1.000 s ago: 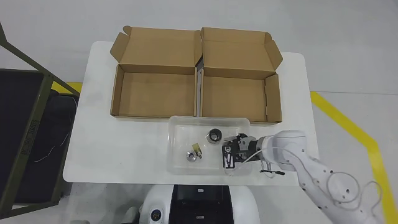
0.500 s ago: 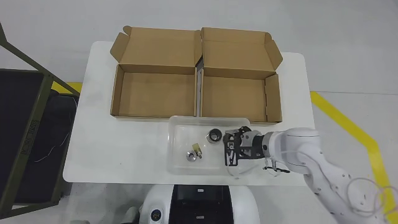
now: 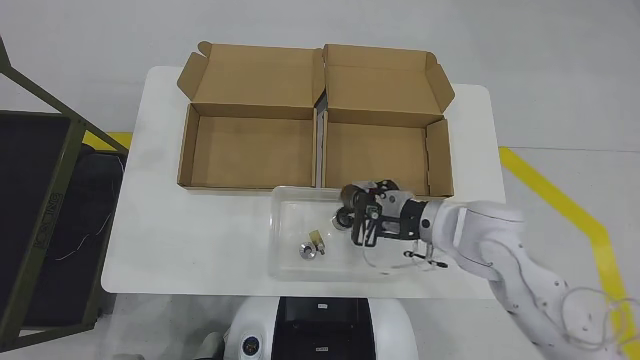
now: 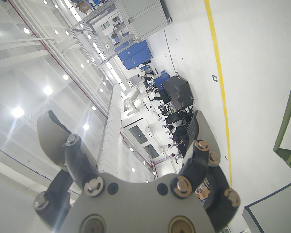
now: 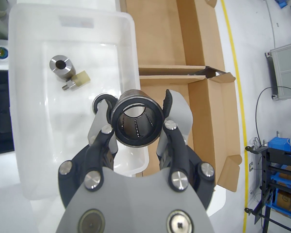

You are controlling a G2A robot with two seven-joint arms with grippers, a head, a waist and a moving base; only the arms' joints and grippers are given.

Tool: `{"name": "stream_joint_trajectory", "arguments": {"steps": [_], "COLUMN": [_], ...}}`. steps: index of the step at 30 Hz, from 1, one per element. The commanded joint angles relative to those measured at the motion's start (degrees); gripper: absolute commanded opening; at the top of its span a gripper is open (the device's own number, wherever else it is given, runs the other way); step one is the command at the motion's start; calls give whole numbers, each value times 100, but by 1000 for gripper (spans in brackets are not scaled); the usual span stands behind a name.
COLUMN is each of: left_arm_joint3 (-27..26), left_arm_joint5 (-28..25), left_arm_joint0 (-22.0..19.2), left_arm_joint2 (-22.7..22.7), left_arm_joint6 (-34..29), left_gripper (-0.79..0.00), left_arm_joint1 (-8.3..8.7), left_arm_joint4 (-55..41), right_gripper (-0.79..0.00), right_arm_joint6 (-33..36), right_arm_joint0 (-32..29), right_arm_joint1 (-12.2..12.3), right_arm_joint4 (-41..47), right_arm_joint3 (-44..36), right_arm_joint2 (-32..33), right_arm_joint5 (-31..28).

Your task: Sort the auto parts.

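Right gripper clamped on black linear bearing, lower centre of top view, above right part of clear bin, steel bushing lying in bin, left gripper fingers spread, holding nothing

Nothing can be read. A pale rectangular label sits on the end wall of the clear bin, toward 9 o'clock on the table, its print too faint. Pale lettering runs along the green rack frame at 9 o'clock, too small to tell. A small square floor marker lies just beside the yellow line, its symbol unclear.
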Motion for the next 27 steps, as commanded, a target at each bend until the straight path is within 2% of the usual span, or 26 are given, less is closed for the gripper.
{"name": "stream_joint_trajectory", "arguments": {"steps": [1, 11, 27], "left_arm_joint3": [0, 0, 0], "left_arm_joint5": [0, 0, 0], "left_arm_joint0": [0, 0, 0], "left_arm_joint2": [0, 0, 0], "left_arm_joint6": [0, 0, 0], "left_gripper": [0, 0, 0], "left_arm_joint1": [0, 0, 0], "left_arm_joint4": [0, 0, 0], "right_gripper": [-785, -785, -785], "right_arm_joint6": [-362, -1548, -2087], "right_arm_joint0": [-2, 211, 640], "right_arm_joint1": [-20, -142, -297], "right_arm_joint4": [-108, -371, -494], "right_arm_joint3": [46, 234, 71], "right_arm_joint2": [-20, -161, -231], "right_arm_joint5": [304, 1256, 1752]}}
